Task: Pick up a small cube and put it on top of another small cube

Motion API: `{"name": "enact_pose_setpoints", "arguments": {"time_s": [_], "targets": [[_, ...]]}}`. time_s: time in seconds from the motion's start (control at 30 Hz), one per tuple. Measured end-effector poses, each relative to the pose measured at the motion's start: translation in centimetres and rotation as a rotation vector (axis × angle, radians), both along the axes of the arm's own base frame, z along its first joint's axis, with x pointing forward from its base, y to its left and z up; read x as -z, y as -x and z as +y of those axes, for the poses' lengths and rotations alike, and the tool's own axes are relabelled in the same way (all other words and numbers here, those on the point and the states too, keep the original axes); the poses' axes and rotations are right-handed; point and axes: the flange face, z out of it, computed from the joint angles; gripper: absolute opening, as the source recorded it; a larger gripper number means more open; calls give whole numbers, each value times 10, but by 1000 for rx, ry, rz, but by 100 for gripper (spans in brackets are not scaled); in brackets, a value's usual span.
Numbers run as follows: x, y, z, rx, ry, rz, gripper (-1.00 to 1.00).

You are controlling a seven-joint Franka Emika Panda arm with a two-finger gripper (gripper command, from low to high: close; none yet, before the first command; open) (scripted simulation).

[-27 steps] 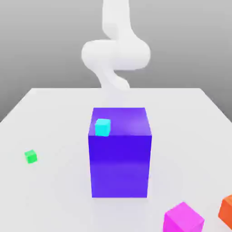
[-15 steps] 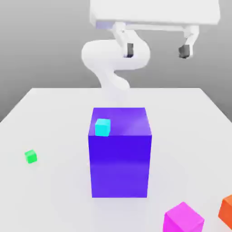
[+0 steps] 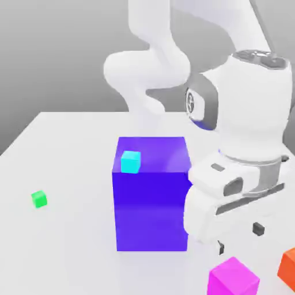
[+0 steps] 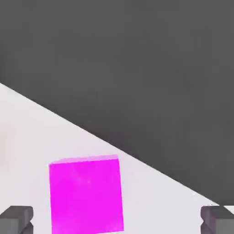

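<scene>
Behind everything I have a plain grey backdrop, and below it a pale table [image 3: 69,242] with straight edges. The magenta cube [image 3: 233,279] sits on that table near the exterior view's bottom edge, right of centre, one corner turned toward the camera. Just above it I have the gripper [image 3: 239,238], its two dark-tipped fingers spread wide, nothing between them and clear of the cube. In the hand view the cube's flat top lies between the fingertips [image 4: 17,220], nearer one than the other and touching neither. Near the magenta cube, at the exterior view's right edge, I see part of an orange cube [image 3: 288,269]. The big blue block [image 3: 152,210] stands upright mid-table, with a tiny cyan cube [image 3: 131,162] on its top, by the front edge. The tiny green cube [image 3: 39,199] lies on the table, well apart, toward the exterior view's left. The white arm [image 3: 253,109] reaches in from behind.
</scene>
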Motion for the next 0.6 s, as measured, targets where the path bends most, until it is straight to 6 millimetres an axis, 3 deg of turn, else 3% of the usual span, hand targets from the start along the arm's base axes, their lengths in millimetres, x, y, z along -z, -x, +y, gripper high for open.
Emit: {"name": "enact_pose_setpoints", "arguments": {"time_s": [0.13, 0.17, 0.37, 0.43, 0.53, 0.6], "targets": [[61, 3, 4, -16, 5, 21, 0], [73, 3, 4, -16, 5, 22, -100], [79, 4, 4, -17, 5, 23, -100], [65, 3, 4, -17, 5, 23, -100], [26, 4, 4, -16, 5, 23, -100], [12, 0, -37, 98, 24, 16, -100]]}}
